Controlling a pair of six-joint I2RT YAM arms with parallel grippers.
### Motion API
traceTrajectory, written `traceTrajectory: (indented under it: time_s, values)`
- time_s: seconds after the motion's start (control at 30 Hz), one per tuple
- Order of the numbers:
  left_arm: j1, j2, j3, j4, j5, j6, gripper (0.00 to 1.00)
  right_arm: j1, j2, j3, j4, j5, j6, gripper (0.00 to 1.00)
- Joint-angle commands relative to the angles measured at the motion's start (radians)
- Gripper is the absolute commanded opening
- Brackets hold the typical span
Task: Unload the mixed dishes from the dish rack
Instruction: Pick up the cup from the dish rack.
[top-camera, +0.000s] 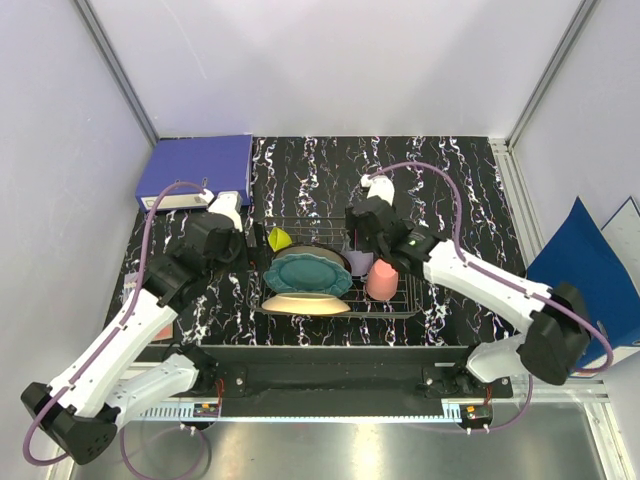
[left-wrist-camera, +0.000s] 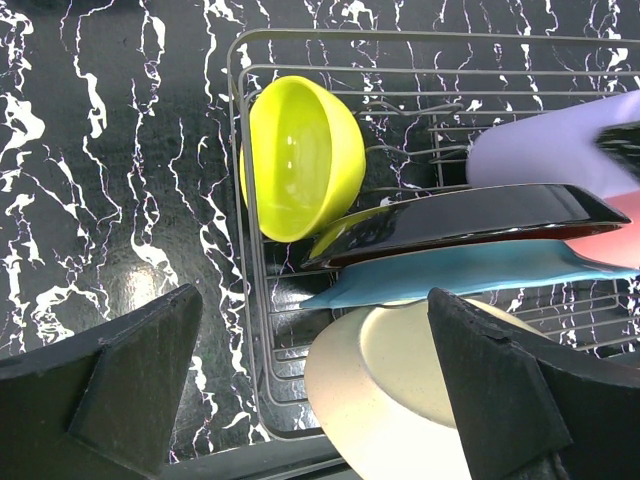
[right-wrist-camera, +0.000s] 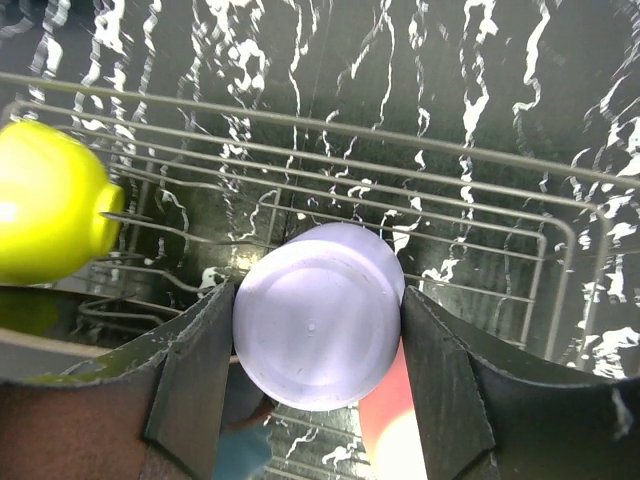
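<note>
Top view: I judge nothing is unloaded yet. The plate, cream bowl, yellow bowl and pink piece all sit inside the rack, and bare desk lies behind it.

Left wrist: the left claw hangs apart and empty over the rack's left end.

Right wrist: the right claw presses both sides of the cup inside the rack, with the pink piece close beside.

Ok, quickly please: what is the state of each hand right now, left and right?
Left hand: open wide, holding nothing.
Right hand: closed on the lavender cup, one finger against each side.
</note>
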Motion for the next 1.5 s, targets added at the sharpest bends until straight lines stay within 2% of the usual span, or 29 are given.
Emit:
traceTrajectory:
  time_s: [0.0,0.13,0.17,0.23,0.27,0.4,0.5,0.57,0.63,0.67,0.7,0.73,0.77,0.8,0.83,0.87,0.9,0.93,0.97,1.03,1.13,1.47]
  values:
    - [-0.001,0.014,0.029,0.032,-0.028,0.011,0.99,-0.003,-0.107,0.119,-0.014,0.024,-0.053,0.37]
    - [-0.001,0.023,0.052,0.030,-0.038,0.014,0.99,-0.003,-0.151,0.231,-0.078,0.044,-0.104,0.27]
    - [-0.001,0.026,0.067,0.032,-0.048,0.016,0.99,-0.001,-0.163,0.280,-0.089,0.045,-0.119,0.22]
    - [-0.001,0.027,0.083,0.032,-0.052,0.014,0.99,-0.003,-0.176,0.323,-0.108,0.044,-0.127,0.05]
    - [-0.001,0.027,0.101,0.032,-0.058,0.014,0.99,-0.003,-0.185,0.363,-0.115,0.033,-0.130,0.00]
    - [-0.001,0.020,0.147,0.056,-0.074,-0.006,0.99,-0.003,-0.193,0.409,-0.108,-0.034,-0.119,0.00]
    - [0.001,-0.002,0.169,0.119,-0.020,-0.038,0.99,-0.029,-0.222,0.349,-0.033,-0.111,-0.063,0.00]
    - [0.001,-0.029,0.159,0.180,0.036,-0.062,0.99,-0.087,-0.269,0.296,0.067,-0.183,-0.011,0.00]
    - [0.001,-0.066,0.141,0.298,0.136,-0.093,0.99,-0.138,-0.300,0.218,0.186,-0.328,0.078,0.00]
    - [0.002,-0.081,0.112,0.347,0.170,-0.102,0.99,-0.196,-0.330,0.158,0.238,-0.450,0.115,0.00]
    - [0.004,-0.098,0.094,0.453,0.246,-0.113,0.99,-0.222,-0.347,0.121,0.298,-0.518,0.196,0.00]
    - [0.010,-0.130,0.074,0.508,0.280,-0.140,0.99,-0.246,-0.364,0.080,0.461,-0.577,0.244,0.00]
    - [0.014,-0.146,0.029,0.564,0.314,-0.157,0.99,-0.271,-0.392,0.041,0.537,-0.621,0.294,0.00]
    - [0.019,-0.161,0.005,0.672,0.368,-0.177,0.99,-0.315,-0.401,-0.032,0.612,-0.705,0.403,0.00]
    - [0.030,-0.184,-0.017,0.723,0.389,-0.226,0.99,-0.342,-0.406,-0.069,0.780,-0.741,0.464,0.00]
    - [0.036,-0.193,-0.060,0.771,0.408,-0.252,0.99,-0.363,-0.403,-0.150,0.878,-0.796,0.606,0.00]
    - [0.042,-0.200,-0.081,0.859,0.440,-0.282,0.99,-0.401,-0.394,-0.190,0.977,-0.817,0.679,0.00]
    - [0.057,-0.206,-0.104,0.906,0.463,-0.333,0.99,-0.417,-0.378,-0.230,1.189,-0.827,0.751,0.00]
    - [0.066,-0.206,-0.142,0.950,0.503,-0.357,0.99,-0.426,-0.339,-0.297,1.295,-0.831,0.882,0.00]
    - [0.082,-0.203,-0.193,1.055,0.529,-0.420,0.99,-0.440,-0.276,-0.335,1.546,-0.837,0.975,0.00]
    - [0.087,-0.198,-0.221,1.113,0.541,-0.446,0.99,-0.437,-0.187,-0.347,1.642,-0.857,1.043,0.00]
    - [0.088,-0.106,-0.204,1.240,0.584,-0.475,0.99,-0.370,-0.131,-0.297,1.580,-0.915,0.968,0.00]
